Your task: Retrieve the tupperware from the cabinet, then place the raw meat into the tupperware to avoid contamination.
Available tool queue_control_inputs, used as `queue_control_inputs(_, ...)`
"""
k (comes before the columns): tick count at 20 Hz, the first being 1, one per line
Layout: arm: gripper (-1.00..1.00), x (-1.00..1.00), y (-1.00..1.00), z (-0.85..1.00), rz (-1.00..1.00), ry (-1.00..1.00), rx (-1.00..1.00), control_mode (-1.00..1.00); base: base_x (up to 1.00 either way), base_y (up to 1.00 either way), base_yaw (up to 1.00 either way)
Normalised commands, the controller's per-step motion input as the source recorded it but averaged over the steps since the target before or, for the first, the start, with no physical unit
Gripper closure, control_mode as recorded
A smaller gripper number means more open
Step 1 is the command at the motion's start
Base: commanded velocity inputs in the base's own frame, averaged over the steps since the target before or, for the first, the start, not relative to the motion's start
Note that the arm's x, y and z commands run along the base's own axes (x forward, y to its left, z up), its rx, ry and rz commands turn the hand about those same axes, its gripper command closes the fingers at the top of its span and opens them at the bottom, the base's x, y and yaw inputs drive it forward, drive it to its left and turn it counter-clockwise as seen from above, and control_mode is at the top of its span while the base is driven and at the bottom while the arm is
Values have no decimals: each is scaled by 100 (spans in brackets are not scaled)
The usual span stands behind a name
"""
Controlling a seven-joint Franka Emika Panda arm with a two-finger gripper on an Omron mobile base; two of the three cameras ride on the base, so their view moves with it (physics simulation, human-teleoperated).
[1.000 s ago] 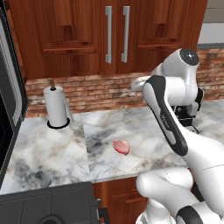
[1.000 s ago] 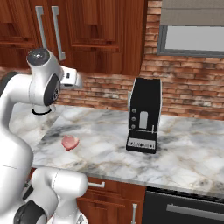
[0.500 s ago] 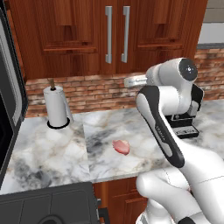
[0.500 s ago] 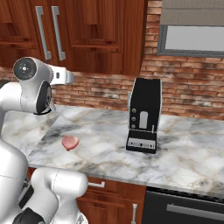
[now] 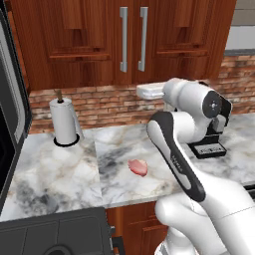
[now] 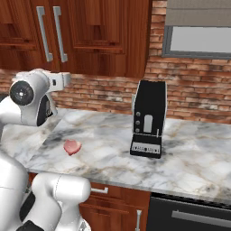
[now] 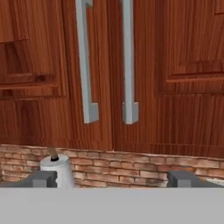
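Note:
The cabinet [image 7: 148, 65] has both doors shut, and its two long silver bar handles [image 7: 127, 61] stand straight ahead in the hand view. My gripper [image 7: 113, 179] is open, its two dark fingertips [image 7: 43, 178] set wide apart with nothing between them. It hangs level above the counter, below the handles' lower ends, in front of the brick wall [image 5: 107, 107]. From the left base view the gripper [image 5: 144, 91] faces the cabinet [image 5: 89, 45]. The raw meat [image 5: 138, 167], a flat pink slab, lies on the marble counter [image 5: 60, 169] below the hand; it is also the raw meat [image 6: 72, 146]. The tupperware is out of view.
A white paper-towel roll [image 5: 64, 122] stands at the counter's back left. A black coffee machine [image 6: 149, 119] stands to the right of the meat. A dark appliance [image 5: 10, 114] rises at the far left. A black stove top [image 5: 50, 234] is in the lower left.
The arm has swung its hand up and round from over the counter so it faces the cabinet doors. The jaws stay wide open. The meat has not moved.

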Motion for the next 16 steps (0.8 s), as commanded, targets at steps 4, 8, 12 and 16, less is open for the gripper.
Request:
queue_control_inputs(4,-100,0,7,38,0,-23,4,-100,0,0,0)
queue_control_inputs(8,-100,-4,0,42,0,-19,2,-100,0,0,0)
queue_control_inputs(12,-100,-7,0,43,0,-16,1,-100,0,0,0)
queue_control_inputs(16,-100,-6,0,39,0,-12,0,-100,0,0,0)
